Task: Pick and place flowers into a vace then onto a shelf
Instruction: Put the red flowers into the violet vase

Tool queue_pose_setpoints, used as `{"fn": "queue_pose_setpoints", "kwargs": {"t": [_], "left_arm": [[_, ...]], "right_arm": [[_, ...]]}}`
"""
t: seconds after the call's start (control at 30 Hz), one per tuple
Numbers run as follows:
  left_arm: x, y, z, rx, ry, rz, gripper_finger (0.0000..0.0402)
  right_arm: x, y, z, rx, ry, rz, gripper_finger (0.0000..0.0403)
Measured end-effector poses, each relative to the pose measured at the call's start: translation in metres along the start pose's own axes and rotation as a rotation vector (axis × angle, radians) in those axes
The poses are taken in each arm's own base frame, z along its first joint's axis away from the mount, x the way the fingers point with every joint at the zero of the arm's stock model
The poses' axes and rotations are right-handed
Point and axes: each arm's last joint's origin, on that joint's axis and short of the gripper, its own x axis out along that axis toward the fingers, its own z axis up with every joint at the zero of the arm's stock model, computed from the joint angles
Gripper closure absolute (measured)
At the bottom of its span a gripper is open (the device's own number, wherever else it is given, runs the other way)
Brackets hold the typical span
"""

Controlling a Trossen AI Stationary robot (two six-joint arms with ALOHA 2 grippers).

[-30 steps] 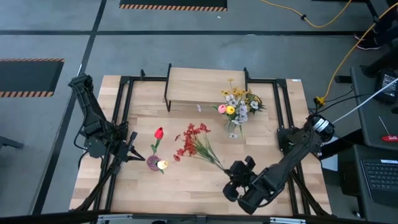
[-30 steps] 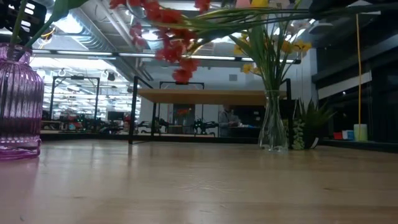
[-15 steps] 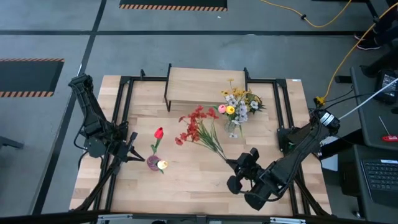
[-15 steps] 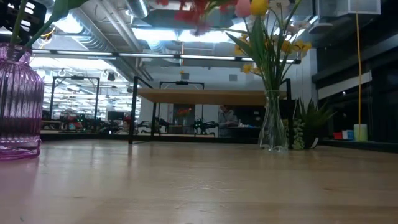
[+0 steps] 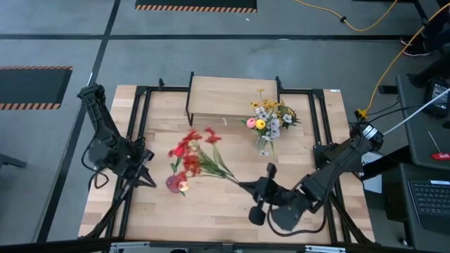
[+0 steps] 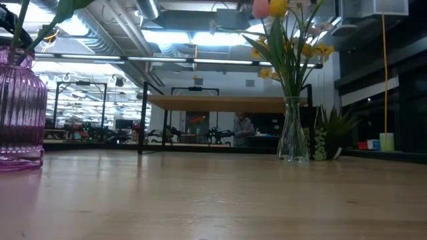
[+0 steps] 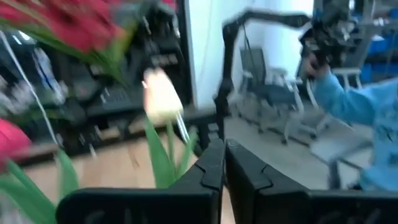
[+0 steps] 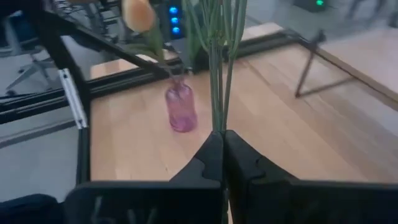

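A purple ribbed vase (image 5: pixel 173 184) (image 6: pixel 20 107) (image 8: pixel 180 109) stands left of the table's middle with a pale tulip (image 5: pixel 183 186) in it. My right gripper (image 5: pixel 245 186) (image 8: pixel 222 134) is shut on the red berry spray (image 5: pixel 190 151), whose red heads hang above that vase. My left gripper (image 5: pixel 150 180) (image 7: pixel 224 149) is shut just left of the purple vase, with nothing between its fingers. A clear vase (image 5: pixel 264 145) (image 6: pixel 292 130) of pink, yellow and white flowers (image 5: pixel 269 116) stands by the shelf (image 5: pixel 232 95) (image 6: pixel 227 102) at the far edge. My right gripper pinches the spray's green stalks (image 8: pixel 217 118) near their lower ends between its two fingers. The fingers come roughly level from the table's near right, and the stalks run on from the fingertips toward the far left. The spray is lifted clear of the table.
Black metal frame rails (image 5: pixel 140 119) run along the table's left and right sides. Bare tabletop lies between the two vases (image 5: pixel 225 151) and along the near edge. A person in a blue sleeve (image 7: pixel 367 106) sits in the room beyond the table.
My right gripper has risen and swung toward the table's left with the berry spray. The spray's red heads have gone from the table's middle to above the purple vase and have risen out of the low view. My left gripper has tipped upward a little, still shut.
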Motion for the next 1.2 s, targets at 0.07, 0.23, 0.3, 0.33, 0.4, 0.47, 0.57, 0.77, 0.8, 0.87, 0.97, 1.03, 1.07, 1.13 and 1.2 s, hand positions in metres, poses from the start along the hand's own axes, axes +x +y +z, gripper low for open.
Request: {"fn": "queue_pose_setpoints", "kwargs": {"t": [0.07, 0.23, 0.3, 0.33, 0.4, 0.47, 0.57, 0.77, 0.8, 0.87, 0.97, 1.03, 1.07, 1.13, 1.2], "left_arm": [[0.000, 0.002, 0.007, 0.036, -0.059, 0.042, 0.0395], [0.001, 0.003, 0.014, 0.158, -0.117, 0.098, 0.0382], [0.002, 0.003, 0.016, 0.168, -0.132, 0.106, 0.0370], [0.002, 0.003, 0.017, 0.169, -0.138, 0.111, 0.0363], [0.003, 0.004, 0.019, 0.169, -0.156, 0.128, 0.0349], [0.004, 0.006, 0.020, 0.174, -0.169, 0.151, 0.0335], [0.007, 0.011, 0.021, 0.181, -0.174, 0.214, 0.0313], [0.013, 0.022, 0.022, 0.165, -0.174, 0.325, 0.0270], [0.015, 0.025, 0.025, 0.154, -0.172, 0.346, 0.0264], [0.019, 0.029, 0.031, 0.139, -0.166, 0.379, 0.0254], [0.027, 0.033, 0.042, 0.153, -0.114, 0.412, 0.0244], [0.035, 0.035, 0.049, 0.161, -0.072, 0.429, 0.0238], [0.039, 0.036, 0.052, 0.162, -0.052, 0.437, 0.0236], [0.048, 0.038, 0.057, 0.164, -0.026, 0.456, 0.0232], [0.057, 0.041, 0.062, 0.194, 0.000, 0.467, 0.0229]], "right_arm": [[0.008, -0.001, 0.008, -0.031, -0.009, 0.026, 0.0403], [0.035, -0.014, 0.030, -0.094, -0.041, 0.062, 0.0403], [0.045, -0.019, 0.039, -0.126, -0.066, 0.078, 0.0403], [0.049, -0.022, 0.045, -0.142, -0.083, 0.096, 0.0403], [0.056, -0.025, 0.054, -0.181, -0.124, 0.141, 0.0403], [0.062, -0.029, 0.063, -0.213, -0.168, 0.178, 0.0403], [0.070, -0.036, 0.074, -0.243, -0.214, 0.222, 0.0403], [0.086, -0.052, 0.090, -0.276, -0.319, 0.310, 0.0403], [0.089, -0.056, 0.093, -0.287, -0.342, 0.331, 0.0403], [0.094, -0.063, 0.098, -0.301, -0.373, 0.380, 0.0403], [0.102, -0.072, 0.103, -0.310, -0.381, 0.432, 0.0403], [0.108, -0.077, 0.103, -0.313, -0.371, 0.431, 0.0403], [0.111, -0.079, 0.102, -0.315, -0.365, 0.423, 0.0403], [0.115, -0.082, 0.102, -0.333, -0.368, 0.432, 0.0403], [0.117, -0.084, 0.105, -0.336, -0.401, 0.484, 0.0403]]}}
